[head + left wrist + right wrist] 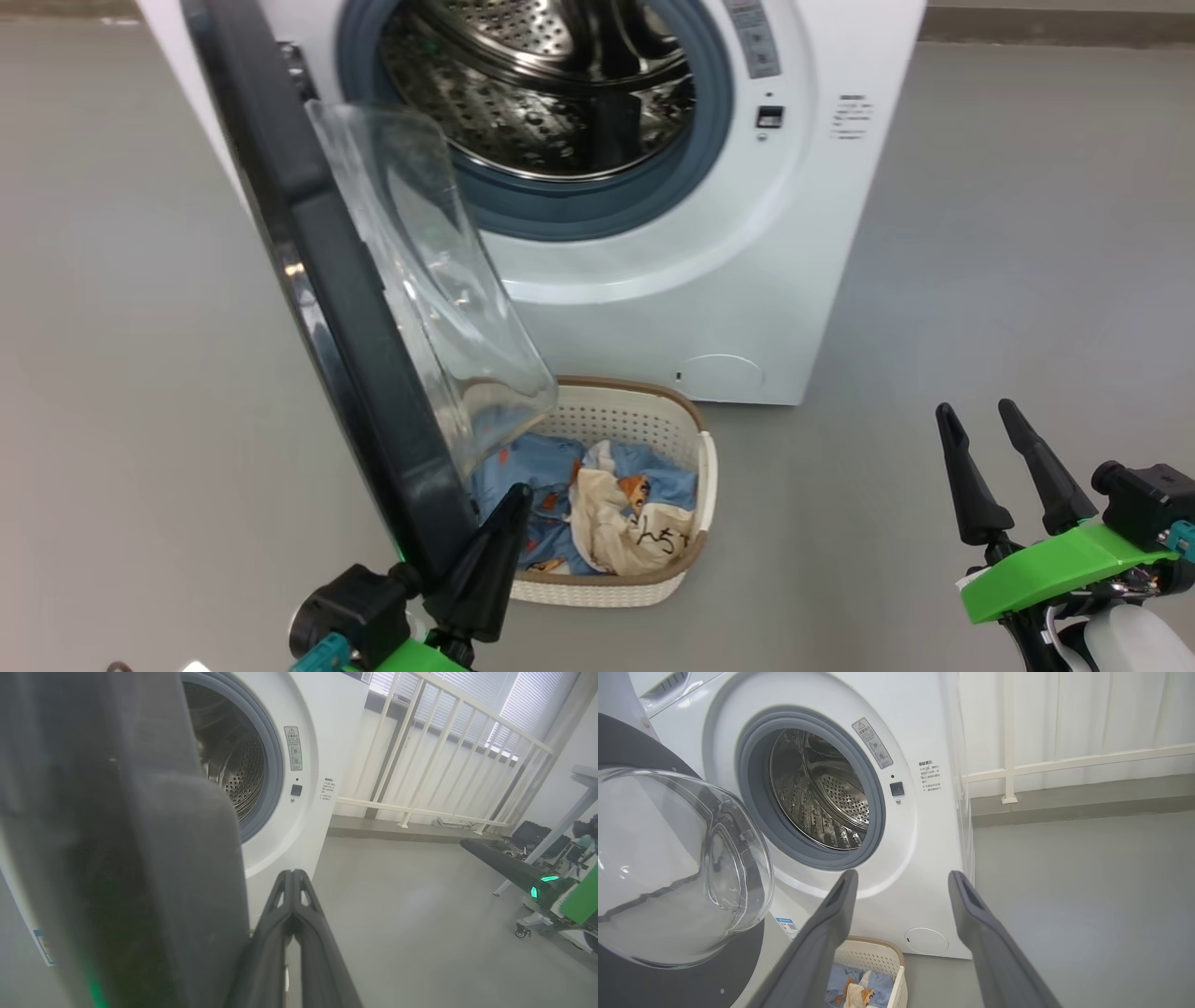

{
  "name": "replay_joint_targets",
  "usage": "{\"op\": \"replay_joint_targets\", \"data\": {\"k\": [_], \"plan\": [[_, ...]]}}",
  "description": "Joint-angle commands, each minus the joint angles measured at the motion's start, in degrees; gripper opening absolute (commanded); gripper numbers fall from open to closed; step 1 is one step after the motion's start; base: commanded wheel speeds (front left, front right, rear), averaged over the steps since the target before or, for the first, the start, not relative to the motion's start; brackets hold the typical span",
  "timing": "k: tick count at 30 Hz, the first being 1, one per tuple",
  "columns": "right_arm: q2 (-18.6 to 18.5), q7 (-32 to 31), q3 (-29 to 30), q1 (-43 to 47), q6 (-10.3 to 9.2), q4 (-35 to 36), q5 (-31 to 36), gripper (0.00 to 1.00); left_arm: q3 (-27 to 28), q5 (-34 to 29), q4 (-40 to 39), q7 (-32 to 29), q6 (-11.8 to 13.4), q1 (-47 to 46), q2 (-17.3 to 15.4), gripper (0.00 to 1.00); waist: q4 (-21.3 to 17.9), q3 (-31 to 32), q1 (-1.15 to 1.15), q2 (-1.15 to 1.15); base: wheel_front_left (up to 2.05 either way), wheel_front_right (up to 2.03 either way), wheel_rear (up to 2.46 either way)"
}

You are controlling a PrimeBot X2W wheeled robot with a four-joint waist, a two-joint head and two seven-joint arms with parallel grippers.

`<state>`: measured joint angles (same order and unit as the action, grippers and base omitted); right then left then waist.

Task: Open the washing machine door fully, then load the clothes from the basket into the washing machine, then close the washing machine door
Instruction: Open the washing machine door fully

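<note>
The washing machine [747, 280] stands ahead with its steel drum [541, 84] exposed. The washing machine door [355, 308] is swung out toward me on the left, its glass bowl [439, 280] hanging over the basket [616, 420]. The clothes lie in the basket, a light blue garment [560, 467] under a cream one [616, 532]. My left gripper [516, 497] is shut on nothing, its fingers [292, 891] lying right beside the door's lower inner edge [140, 858]. At the lower right, my right gripper [976, 411] is open and empty. In the right wrist view the right gripper [902, 875] points at the machine front [924, 835], above the basket [873, 956].
Grey floor [980, 233] spreads around the machine on both sides. A white railing [420, 765] runs behind the machine's right side, with a table leg [542, 849] and dark equipment [532, 835] further right.
</note>
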<state>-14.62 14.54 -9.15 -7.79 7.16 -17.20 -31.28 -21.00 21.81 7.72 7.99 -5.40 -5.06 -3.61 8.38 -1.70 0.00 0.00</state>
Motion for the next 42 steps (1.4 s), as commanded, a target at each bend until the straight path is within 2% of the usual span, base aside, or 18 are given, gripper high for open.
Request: {"op": "replay_joint_targets", "data": {"k": [1,9,18,30,42], "plan": [[-0.6,0.5,-0.7,-1.7,0.33,1.4,-0.3,1.00,3.0,0.5,-1.3,0.2,1.1,-2.0,-1.4,0.00,2.1,0.1,0.00,0.00,0.00,0.00,0.00],[0.0,0.5,0.2,-1.7,0.33,1.5,-0.1,1.00,3.0,0.6,-2.2,-0.8,1.5,-1.6,-2.4,0.00,6.3,-0.1,0.00,0.00,0.00,0.00,0.00],[0.7,0.5,0.7,-1.7,0.33,1.6,0.1,1.00,2.9,0.9,-2.8,-2.2,2.2,-1.4,-3.2,0.00,9.4,-0.1,0.00,0.00,0.00,0.00,0.00],[1.6,0.5,1.2,-1.2,0.33,1.6,0.1,1.00,3.8,2.0,-2.9,-3.8,3.3,-0.6,-4.4,0.00,11.7,1.4,0.00,0.00,0.00,0.00,0.00],[2.2,0.5,1.1,-1.2,0.33,1.9,0.2,1.00,7.9,4.1,-3.3,-4.9,5.1,-0.9,-7.1,0.00,12.8,1.7,0.00,0.00,0.00,0.00,0.00]]}}
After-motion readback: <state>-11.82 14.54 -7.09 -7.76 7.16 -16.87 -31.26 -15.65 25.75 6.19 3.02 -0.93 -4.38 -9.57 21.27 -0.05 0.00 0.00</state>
